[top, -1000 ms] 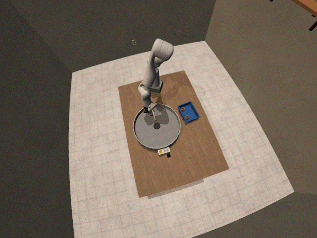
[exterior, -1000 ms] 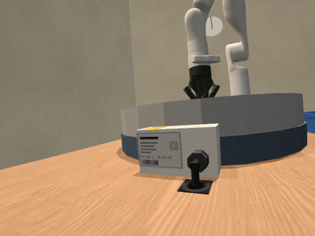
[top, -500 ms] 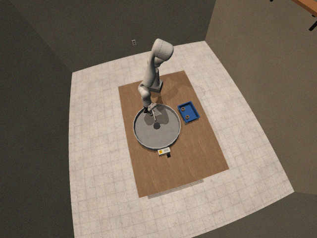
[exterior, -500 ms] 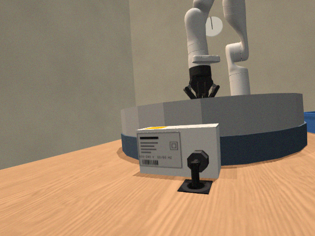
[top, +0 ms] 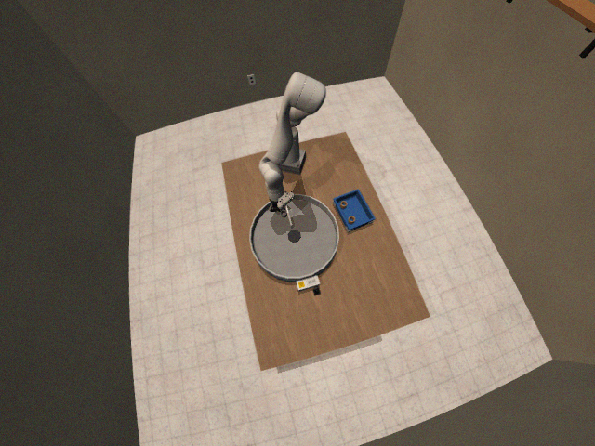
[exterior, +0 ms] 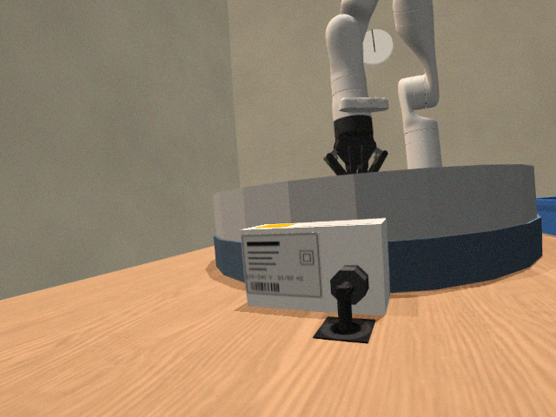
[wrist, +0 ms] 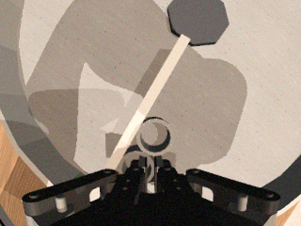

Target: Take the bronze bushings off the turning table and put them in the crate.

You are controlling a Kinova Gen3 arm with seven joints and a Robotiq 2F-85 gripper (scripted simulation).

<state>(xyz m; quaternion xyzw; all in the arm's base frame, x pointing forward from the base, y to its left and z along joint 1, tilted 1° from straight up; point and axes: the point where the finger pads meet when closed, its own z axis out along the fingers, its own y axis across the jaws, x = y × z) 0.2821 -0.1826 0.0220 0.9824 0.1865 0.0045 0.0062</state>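
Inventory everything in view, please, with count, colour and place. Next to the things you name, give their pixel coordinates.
Bushings (top: 343, 204): two, bronze, in the crate
Bushings (top: 284, 214) (wrist: 155, 150): two, grey, on the turning table, one partly hidden
Crate (top: 370, 219) (exterior: 547, 207): one, blue, beside the turning table
Turning table (top: 294, 259) (exterior: 404, 201) (wrist: 273, 71): one, grey, on the wooden table
Hub (top: 294, 235) (wrist: 199, 21): one, dark, turning table's centre
Bar (top: 289, 216) (wrist: 160, 77): one, pale, beside the hub
Box (top: 307, 282) (exterior: 354, 242): one, white, by the rim
Clock (exterior: 381, 49): one, white, wall
Arm (top: 284, 138) (exterior: 347, 58): one, white
Fingers (exterior: 356, 172): two, black, above the turning table

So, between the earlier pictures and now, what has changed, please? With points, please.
Nothing visibly changed. The gripper (top: 275, 207) (exterior: 356, 170) (wrist: 150, 164) stays low over the turntable (top: 297, 259) (exterior: 440, 201) (wrist: 268, 118), its fingers close together; whether they pinch anything I cannot tell. The two bronze bushings, one (top: 343, 206) nearer the arm and one (top: 351, 222) farther, stayed in the crate (top: 340, 216) (exterior: 547, 208).
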